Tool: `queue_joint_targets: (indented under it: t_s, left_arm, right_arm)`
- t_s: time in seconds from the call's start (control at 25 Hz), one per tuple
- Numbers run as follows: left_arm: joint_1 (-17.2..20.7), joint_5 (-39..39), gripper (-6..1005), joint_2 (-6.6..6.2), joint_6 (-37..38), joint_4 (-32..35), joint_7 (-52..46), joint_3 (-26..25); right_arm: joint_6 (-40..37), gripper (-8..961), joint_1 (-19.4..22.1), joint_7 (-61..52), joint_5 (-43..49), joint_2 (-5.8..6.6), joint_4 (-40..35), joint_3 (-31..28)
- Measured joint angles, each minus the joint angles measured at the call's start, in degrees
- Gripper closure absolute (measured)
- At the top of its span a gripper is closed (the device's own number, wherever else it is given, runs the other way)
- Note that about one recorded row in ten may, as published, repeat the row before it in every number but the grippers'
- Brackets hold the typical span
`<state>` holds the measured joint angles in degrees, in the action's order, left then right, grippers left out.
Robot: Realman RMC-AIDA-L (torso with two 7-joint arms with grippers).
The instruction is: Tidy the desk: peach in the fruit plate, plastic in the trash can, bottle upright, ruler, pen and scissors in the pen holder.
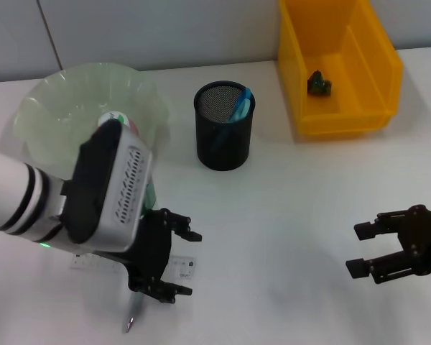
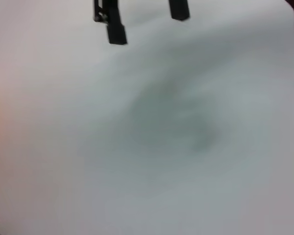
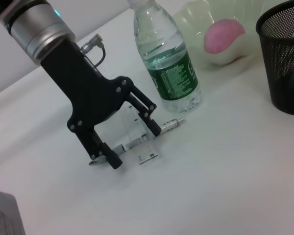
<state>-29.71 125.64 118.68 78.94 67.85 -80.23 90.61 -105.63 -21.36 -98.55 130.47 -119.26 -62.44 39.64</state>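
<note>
My left claw point(image 1: 174, 260), spread low over the clear ruler point(image 3: 132, 128) at the head view's lower left beside the pen point(image 1: 132, 318), may skid off that thin flat plastic or nudge the upright bottle point(image 3: 169, 58).

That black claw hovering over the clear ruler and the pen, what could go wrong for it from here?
The left gripper is open over the clear ruler, which lies flat on the table; the fingers might slide over it without catching. The pen lies right beside the ruler, so it could be nudged or grabbed along. The upright bottle stands close behind; a swing of the arm might topple it. The right gripper waits open, far off.
</note>
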Motion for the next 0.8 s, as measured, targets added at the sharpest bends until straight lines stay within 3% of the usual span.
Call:
queue_joint_targets:
  t_s: [0.48,0.8]
  left_arm:
    - [-5.7,5.1,222,0.39,-0.1,-2.3,-4.4,1.8]
    - [-6.5,6.3,222,0.42,0.2,-3.2,-5.3,2.7]
  right_arm:
    - [0.0,114,-0.6,-0.1,0.5,0.11,1.7,0.1]
    - [0.8,114,-0.6,-0.3,0.8,0.16,2.2,1.1]
